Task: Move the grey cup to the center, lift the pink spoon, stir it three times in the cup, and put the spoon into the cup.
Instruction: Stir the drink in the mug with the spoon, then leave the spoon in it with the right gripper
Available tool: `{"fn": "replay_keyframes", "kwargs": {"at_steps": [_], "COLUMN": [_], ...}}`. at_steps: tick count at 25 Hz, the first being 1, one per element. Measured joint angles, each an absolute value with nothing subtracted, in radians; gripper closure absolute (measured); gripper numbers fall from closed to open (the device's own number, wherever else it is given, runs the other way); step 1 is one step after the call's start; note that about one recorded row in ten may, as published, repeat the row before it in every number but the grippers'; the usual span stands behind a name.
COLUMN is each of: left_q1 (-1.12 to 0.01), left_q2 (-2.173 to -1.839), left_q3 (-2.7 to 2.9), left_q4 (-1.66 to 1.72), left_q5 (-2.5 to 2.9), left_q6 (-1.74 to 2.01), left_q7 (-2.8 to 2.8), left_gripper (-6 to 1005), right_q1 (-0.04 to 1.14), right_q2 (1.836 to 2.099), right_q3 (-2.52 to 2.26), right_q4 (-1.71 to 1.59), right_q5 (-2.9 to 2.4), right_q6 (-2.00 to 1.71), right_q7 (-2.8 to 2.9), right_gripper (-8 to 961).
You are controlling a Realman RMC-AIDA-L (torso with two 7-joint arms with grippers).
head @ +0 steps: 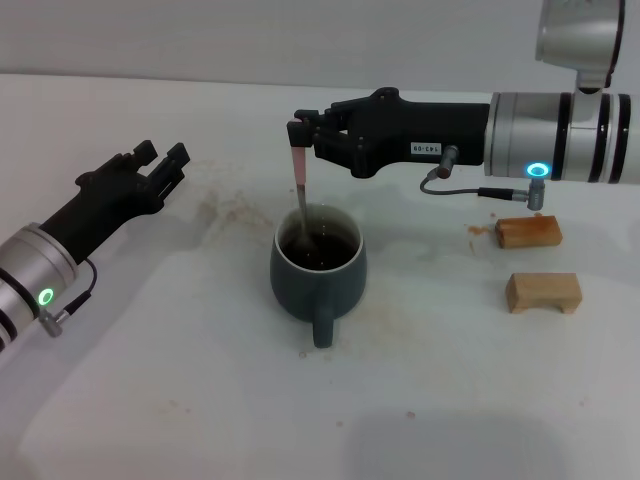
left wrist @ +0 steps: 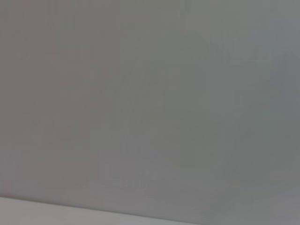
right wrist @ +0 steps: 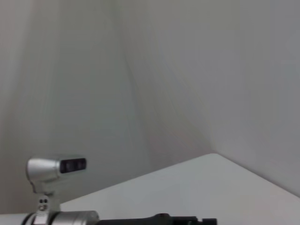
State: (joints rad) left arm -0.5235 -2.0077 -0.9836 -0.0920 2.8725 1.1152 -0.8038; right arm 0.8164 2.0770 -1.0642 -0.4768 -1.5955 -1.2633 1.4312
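Standing nearly upright, the pink spoon [head: 300,185] has its long axis close to vertical: the pale pink handle points up, and the grey metal shaft runs down into the grey cup [head: 318,272], where its lower end goes under the dark brown liquid. You can see only a slight lean, the top a little toward the far side of the cup.

The cup sits on the white worktop [head: 180,400], squat and rounded, glazed dark blue-grey, with its loop handle pointing toward you at the near side. Around the cup, brownish stains mark the worktop, most of them beyond it on your robot's left.

Your right end effector [head: 299,130] hangs above the far rim of the cup, reaching in from the right, its black fingers clamped on the very top of the spoon's handle.

Your left end effector [head: 163,161] is well to the left of the cup and apart from it, just over the worktop, its black fingers spread with a clear gap and nothing between them.

To the right of the cup, well apart, lie two tan wooden blocks [head: 543,292], one behind the other.
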Motion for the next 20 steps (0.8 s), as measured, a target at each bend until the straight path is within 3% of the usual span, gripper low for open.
{"fn": "replay_keyframes", "kwargs": {"at_steps": [20], "left_q1": [-0.535], "left_q2": [-2.01], "left_q3": [-0.996], "left_q4": [-0.09], "left_q5": [2.872], "left_q6": [1.107], "left_q7": [-0.801], "left_gripper": [498], "right_q1": [0.841], "right_q2": [2.076], "right_q3": [-1.107], "right_q4": [-0.442], "right_q5": [-1.594], "right_q6": [-1.254], "right_q7": [1.417], "right_gripper": [863]}}
